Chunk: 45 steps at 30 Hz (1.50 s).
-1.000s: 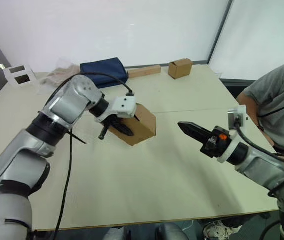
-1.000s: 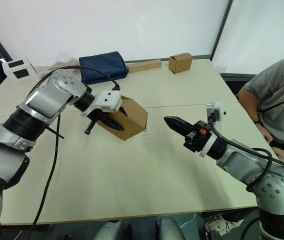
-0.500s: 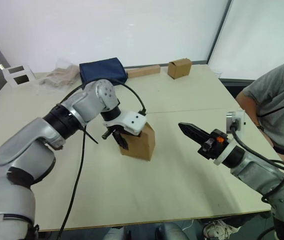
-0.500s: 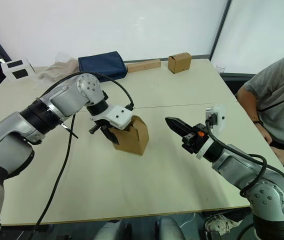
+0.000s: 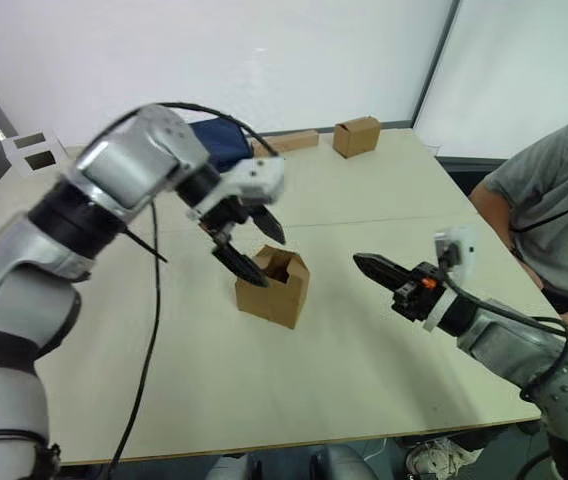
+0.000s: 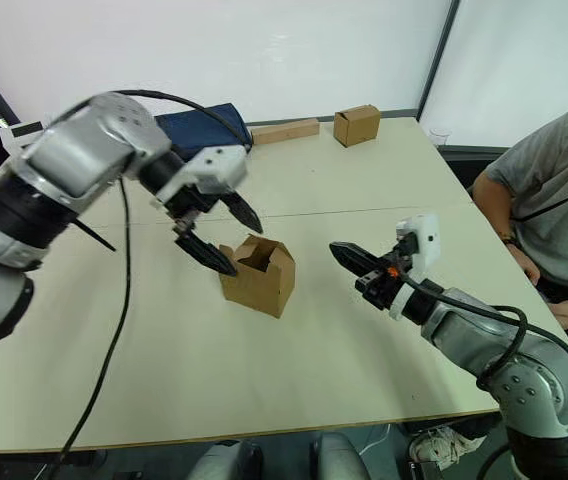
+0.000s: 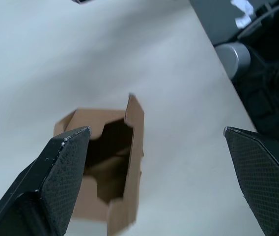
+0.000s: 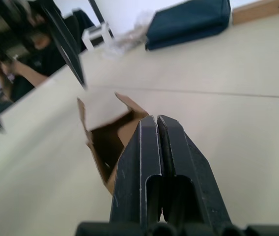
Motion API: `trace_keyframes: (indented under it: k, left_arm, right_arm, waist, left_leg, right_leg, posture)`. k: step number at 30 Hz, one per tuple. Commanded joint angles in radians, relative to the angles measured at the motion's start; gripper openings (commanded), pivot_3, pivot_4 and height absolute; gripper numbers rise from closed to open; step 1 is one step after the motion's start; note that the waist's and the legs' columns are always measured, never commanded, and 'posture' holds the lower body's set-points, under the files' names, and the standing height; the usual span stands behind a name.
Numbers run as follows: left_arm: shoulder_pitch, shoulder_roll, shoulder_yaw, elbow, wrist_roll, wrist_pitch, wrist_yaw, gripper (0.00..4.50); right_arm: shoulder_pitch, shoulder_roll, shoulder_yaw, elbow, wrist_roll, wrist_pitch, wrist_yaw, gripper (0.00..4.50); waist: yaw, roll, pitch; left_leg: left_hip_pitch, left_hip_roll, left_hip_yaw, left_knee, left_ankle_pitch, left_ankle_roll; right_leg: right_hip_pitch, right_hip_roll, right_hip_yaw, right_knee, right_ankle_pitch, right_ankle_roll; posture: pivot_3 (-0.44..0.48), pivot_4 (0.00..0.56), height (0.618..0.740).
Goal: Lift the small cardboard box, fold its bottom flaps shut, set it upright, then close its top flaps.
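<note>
We found the small plain brown corrugated cardboard box [image 5: 273, 287] upright mid-worktop, top flaps [image 6: 260, 250] standing open. It looked light and easily dented, best pressed at the side walls. The left gripper [image 5: 252, 245] hovered wide just above; the right gripper [image 5: 376, 267] was pinched together nearby.

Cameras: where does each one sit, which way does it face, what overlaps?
Left eye, right eye: on the head, facing forward and down over the table; both arms show, the open left gripper above the box, the shut right gripper beside it.
Left wrist: on the left arm, looking down at a slant between its spread fingers into the box's open top.
Right wrist: on the right arm, low, looking across the table along its shut fingers at the box.
Shared: all four show the box.
</note>
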Motion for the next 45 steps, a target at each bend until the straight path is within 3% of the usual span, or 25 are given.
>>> trace_keyframes:
  k: [1, 7, 8, 9, 11, 14, 20, 24, 35, 45]
  left_arm:
    - [0.054, -0.031, 0.146, 0.11, 0.042, 0.034, 0.086, 3.68]
    - [0.162, -0.071, 0.273, 0.296, 0.148, 0.003, 0.259, 1.18]
    - [0.176, -0.078, 0.287, 0.312, 0.161, -0.002, 0.276, 1.03]
    - [0.197, -0.085, 0.301, 0.319, 0.171, -0.013, 0.287, 0.55]
    - [0.254, -0.103, 0.334, 0.329, 0.18, -0.021, 0.316, 0.05]
    - [0.356, -0.132, 0.377, 0.325, 0.202, -0.038, 0.373, 0.05]
    - [0.559, -0.161, 0.448, 0.188, 0.171, -0.08, 0.366, 0.05]
    - [0.623, -0.168, 0.476, 0.114, 0.166, -0.033, 0.377, 0.05]
    - [0.745, -0.102, 0.49, -0.084, 0.142, 0.096, 0.298, 0.05]
    - [0.752, -0.061, 0.536, -0.075, 0.157, 0.07, 0.316, 0.05]
  right_arm:
    - [-0.034, -0.044, 0.068, -0.013, -0.103, 0.038, 0.018, 0.0]
    - [-0.095, -0.051, 0.173, 0.033, -0.227, 0.084, 0.056, 0.0]
    - [-0.101, -0.05, 0.186, 0.038, -0.245, 0.089, 0.065, 0.0]
    - [-0.11, -0.043, 0.196, 0.044, -0.256, 0.094, 0.073, 0.0]
    - [-0.133, -0.026, 0.226, 0.067, -0.284, 0.114, 0.078, 0.0]
    - [-0.169, 0.004, 0.275, 0.097, -0.329, 0.146, 0.082, 0.0]
    - [-0.208, 0.077, 0.327, 0.129, -0.385, 0.187, 0.092, 0.0]
    - [-0.223, 0.111, 0.331, 0.14, -0.406, 0.207, 0.111, 0.0]
    - [-0.284, 0.152, 0.356, 0.232, -0.483, 0.206, 0.21, 0.0]
    - [-0.307, 0.13, 0.326, 0.269, -0.569, 0.187, 0.275, 0.0]
  waist:
    - [0.008, 0.0, 0.0]
    - [0.0, 0.0, 0.0]
    - [-0.001, 0.0, 0.0]
    - [-0.001, 0.0, 0.0]
    - [0.001, 0.0, 0.0]
    - [0.002, 0.0, 0.0]
    - [0.004, 0.0, 0.0]
    - [0.006, 0.0, 0.0]
    - [0.0, 0.0, 0.0]
    - [0.002, 0.0, 0.0]
  left_leg:
    - [0.0, 0.0, 0.0, 0.001, 0.0, 0.0]
    - [-0.001, 0.0, 0.0, 0.001, 0.0, 0.0]
    - [-0.001, 0.0, 0.0, 0.001, 0.0, 0.0]
    - [-0.001, 0.0, 0.0, 0.001, 0.0, 0.0]
    - [-0.001, 0.0, 0.0, 0.001, 0.0, 0.0]
    - [-0.001, 0.0, 0.0, 0.002, 0.001, -0.001]
    - [-0.003, 0.0, 0.0, 0.002, 0.003, -0.005]
    - [-0.003, 0.0, 0.0, 0.002, 0.003, -0.005]
    - [-0.002, 0.0, 0.0, 0.001, 0.002, -0.004]
    - [-0.002, -0.001, 0.0, 0.001, 0.002, -0.004]
  right_leg:
    - [0.0, 0.0, 0.0, 0.0, 0.0, 0.0]
    - [0.0, 0.0, 0.0, 0.0, 0.0, 0.0]
    - [0.0, 0.0, 0.0, 0.0, 0.0, 0.0]
    - [-0.001, 0.0, 0.0, 0.0, 0.0, 0.0]
    - [-0.001, 0.0, 0.0, 0.0, 0.0, 0.0]
    - [-0.001, -0.001, 0.0, 0.001, 0.0, 0.0]
    - [-0.003, -0.001, 0.0, 0.001, 0.0, 0.0]
    - [-0.003, -0.001, 0.0, 0.001, 0.0, 0.0]
    - [-0.003, -0.001, 0.0, 0.002, 0.0, 0.0]
    - [-0.003, -0.001, 0.0, 0.002, 0.0, 0.0]
  posture:
    - [0.0, 0.15, 0.74]
    - [0.0, 0.15, 0.74]
    - [0.0, 0.15, 0.74]
    - [0.0, 0.15, 0.74]
    - [0.0, 0.15, 0.74]
    - [0.0, 0.15, 0.74]
    - [0.0, 0.15, 0.74]
    - [0.0, 0.15, 0.74]
    - [0.0, 0.15, 0.74]
    - [0.0, 0.15, 0.74]
